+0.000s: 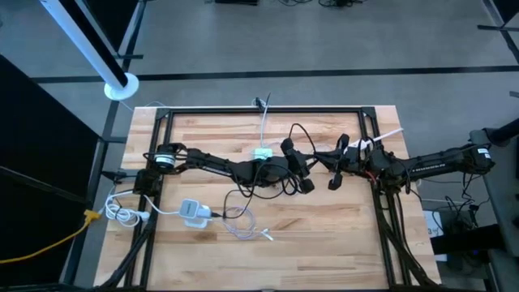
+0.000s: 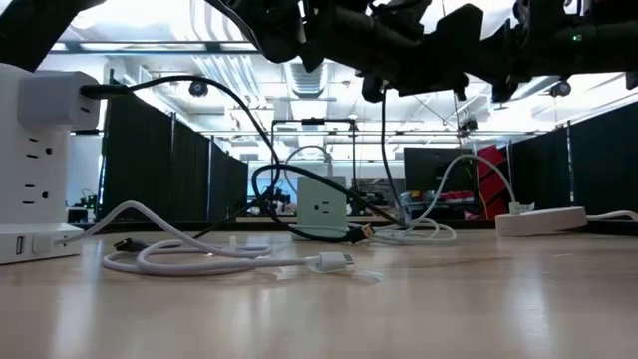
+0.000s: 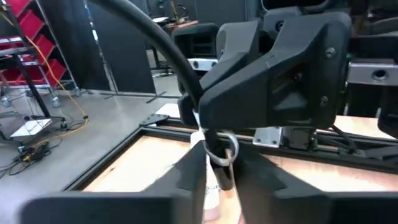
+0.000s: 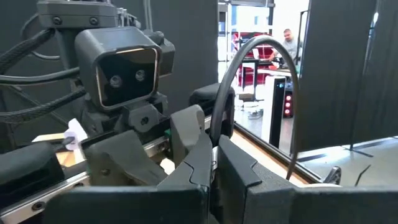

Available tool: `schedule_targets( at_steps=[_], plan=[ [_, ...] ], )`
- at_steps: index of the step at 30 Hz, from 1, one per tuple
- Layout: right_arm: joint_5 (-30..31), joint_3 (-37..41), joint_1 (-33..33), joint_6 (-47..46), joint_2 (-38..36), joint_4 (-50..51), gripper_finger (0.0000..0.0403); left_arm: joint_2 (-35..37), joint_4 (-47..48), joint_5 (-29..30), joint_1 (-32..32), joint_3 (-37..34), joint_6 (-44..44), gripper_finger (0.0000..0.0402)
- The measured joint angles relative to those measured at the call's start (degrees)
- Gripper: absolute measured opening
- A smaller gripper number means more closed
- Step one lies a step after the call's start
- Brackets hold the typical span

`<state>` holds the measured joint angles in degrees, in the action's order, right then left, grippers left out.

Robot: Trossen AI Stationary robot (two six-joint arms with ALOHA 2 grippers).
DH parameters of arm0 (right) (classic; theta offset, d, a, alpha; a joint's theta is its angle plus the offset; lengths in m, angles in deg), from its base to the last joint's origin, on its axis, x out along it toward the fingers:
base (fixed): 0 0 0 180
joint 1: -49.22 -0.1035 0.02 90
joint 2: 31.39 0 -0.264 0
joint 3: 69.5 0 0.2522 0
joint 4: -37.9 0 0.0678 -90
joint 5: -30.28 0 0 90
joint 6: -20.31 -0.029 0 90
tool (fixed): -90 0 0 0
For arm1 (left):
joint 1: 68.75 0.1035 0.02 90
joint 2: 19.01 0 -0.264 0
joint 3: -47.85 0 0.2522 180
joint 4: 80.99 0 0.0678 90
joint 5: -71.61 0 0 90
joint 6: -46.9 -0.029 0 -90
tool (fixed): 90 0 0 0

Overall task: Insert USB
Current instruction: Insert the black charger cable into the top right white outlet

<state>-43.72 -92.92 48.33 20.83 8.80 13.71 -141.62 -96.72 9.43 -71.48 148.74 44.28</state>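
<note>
A black cable loops above the middle of the table, held up by my right gripper. In the low view it hangs in arcs, one end reaching a white power block and a plug lying on the tabletop. My left gripper and my right gripper face each other at mid-table, both raised, the right shut on this cable and the left closing on it. A small white-and-green charger stands just behind them. A loose white cable lies on the near part of the table. My left gripper is closing on the black cable between its two fingers, lifted clear of the table. The cable rises from the fingers and bends away. My right gripper pinches the black cable between its two fingers. From there the cable arcs up and over, slack and clear of the table.
A white power block with its white cord sits near the table's left near corner. A black frame runs along the table's edges. Another white device rests on the table's right side in the low view.
</note>
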Motion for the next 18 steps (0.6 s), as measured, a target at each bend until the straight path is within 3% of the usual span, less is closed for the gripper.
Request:
schedule_targets(
  at_steps=[4,11,18],
  plan=[
    [-0.12,-0.21,0.0,0.19,0.0,0.19,0.0,0.06,1.08,-1.32,-0.01,0.0,0.14,0.0023],
    [-0.94,-0.67,-0.04,2.31,-0.16,4.15,0.0008,1.41,6.66,-1.71,-0.56,0.0,-0.39,0.0023],
    [-5.81,-9.41,0.0,5.38,0.15,25.15,0.0073,3.34,12.25,-2.27,-1.92,-0.09,-0.87,0.0023]
  ],
)
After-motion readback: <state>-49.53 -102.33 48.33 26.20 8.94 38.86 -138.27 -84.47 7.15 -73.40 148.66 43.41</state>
